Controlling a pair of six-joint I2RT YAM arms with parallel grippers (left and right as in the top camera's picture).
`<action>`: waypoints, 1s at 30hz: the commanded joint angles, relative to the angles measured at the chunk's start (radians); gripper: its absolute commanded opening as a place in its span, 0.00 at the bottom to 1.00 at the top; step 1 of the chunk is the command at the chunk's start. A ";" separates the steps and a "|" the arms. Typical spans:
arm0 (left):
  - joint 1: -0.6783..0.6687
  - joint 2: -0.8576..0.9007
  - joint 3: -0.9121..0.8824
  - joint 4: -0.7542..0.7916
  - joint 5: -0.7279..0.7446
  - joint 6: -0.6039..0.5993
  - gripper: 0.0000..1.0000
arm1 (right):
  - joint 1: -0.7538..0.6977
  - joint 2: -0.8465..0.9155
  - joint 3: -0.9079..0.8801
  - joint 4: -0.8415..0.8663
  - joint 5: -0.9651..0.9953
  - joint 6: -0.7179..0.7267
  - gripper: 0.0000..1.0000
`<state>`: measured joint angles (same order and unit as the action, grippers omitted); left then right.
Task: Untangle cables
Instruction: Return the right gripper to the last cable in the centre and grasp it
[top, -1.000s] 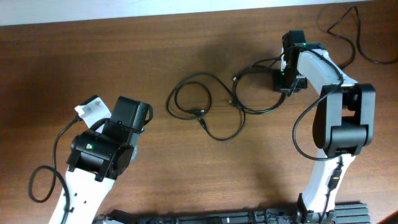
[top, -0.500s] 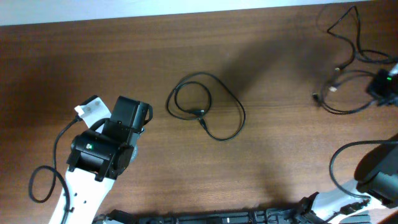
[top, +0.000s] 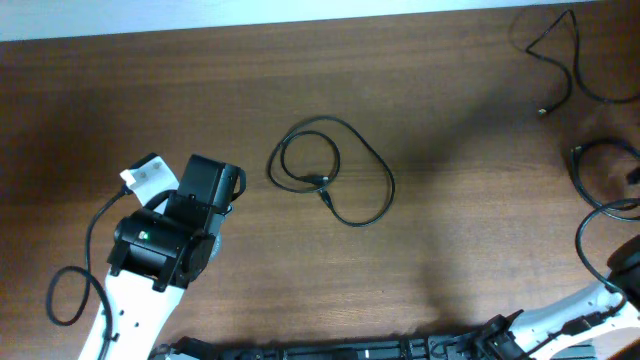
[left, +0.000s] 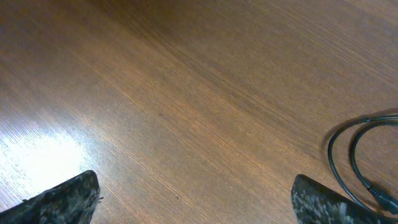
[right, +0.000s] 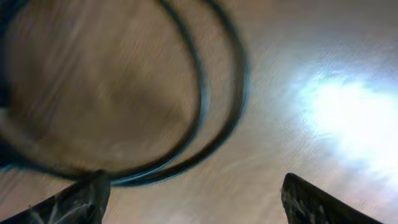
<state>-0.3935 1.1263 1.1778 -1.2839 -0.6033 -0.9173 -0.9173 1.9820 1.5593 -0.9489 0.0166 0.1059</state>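
The middle cable (top: 322, 183) lies in the centre of the overhead frame on the brown wooden tabletop (top: 450, 270). It is thin and black, curled into a small loop with a bigger loop to the right of it. One plug end rests at the lower right of the small loop. Nothing touches this cable.

The corner cable (top: 572, 70) is in the upper right of the frame, bent into a sharp peak, with a small light plug at its lower end. The right-edge cable (top: 578, 175) makes an open curl just below it at the right border, partly cut by the frame. These two are near each other, but I cannot tell if they touch.

The left arm (top: 150, 250) is in the lower left, well apart from the middle cable. In the left wrist view the left pincer (left: 193, 199) has its fingertips wide apart at the bottom corners, with only bare wood between them; the middle cable shows at the right border.

In the right wrist view the right pincer (right: 199, 199) is also spread apart. Two blurred dark strands curve above the fingertips, not between them. Which cable they belong to I cannot tell.
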 joint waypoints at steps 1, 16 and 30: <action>-0.002 -0.008 -0.005 -0.002 -0.021 -0.013 0.99 | 0.115 -0.025 0.000 -0.024 -0.344 0.008 0.87; -0.002 -0.008 -0.005 -0.002 -0.021 -0.013 0.99 | 1.308 0.043 -0.002 0.270 0.005 0.003 0.98; -0.002 -0.008 -0.005 -0.002 -0.021 -0.013 0.99 | 1.381 0.251 -0.002 0.257 -0.065 -0.076 0.72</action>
<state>-0.3935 1.1263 1.1778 -1.2839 -0.6033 -0.9173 0.4583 2.1780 1.5620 -0.6712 -0.0120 0.0292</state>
